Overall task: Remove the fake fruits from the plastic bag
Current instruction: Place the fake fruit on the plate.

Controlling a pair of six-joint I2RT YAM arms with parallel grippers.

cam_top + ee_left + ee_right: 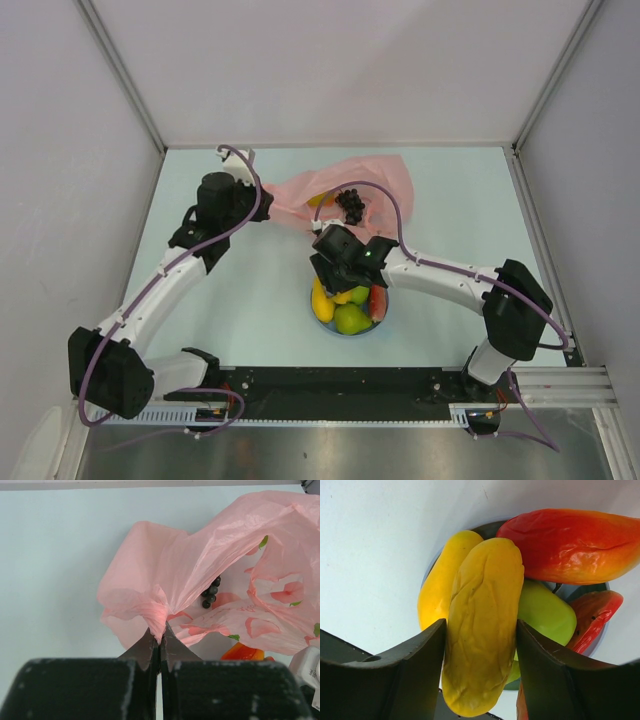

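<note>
- The left gripper [160,639] is clenched. Its fingers [145,652] are pressed together on a gathered pinch of the bag [200,565], and the film is bunched into a tight twist right at the tips.
- Beyond the tips and to their right, the bag is spread in crinkled pink folds over the table [50,555].
- The grapes [211,592] are seen among those folds, beyond the tips and to the right, apart from them.
- An orange piece [242,652] is seen at the bag's near edge, right of the fingers. Whether it lies inside the bag cannot be told.
- In the right gripper [481,625], a yellow fruit [482,580] is flanked lengthwise by the fingers [410,670], and its sides are met by both inner faces. Whether it is squeezed or already let loose cannot be told.
- A second yellow fruit [437,585] is laid against it on the left, just beyond the left fingertip.
- A red-orange fruit [570,542] is laid crosswise beyond the right fingertip.
- A green fruit [545,612] is wedged beside the right finger's tip, under the red-orange one, with a red piece [595,612] just to its right.
- All five are piled in the plate [585,591], whose rim is seen around the pile beneath the fingers.
- From above, the plate is seen directly under the right fingers, and the bag lies apart from them on the far side.
</note>
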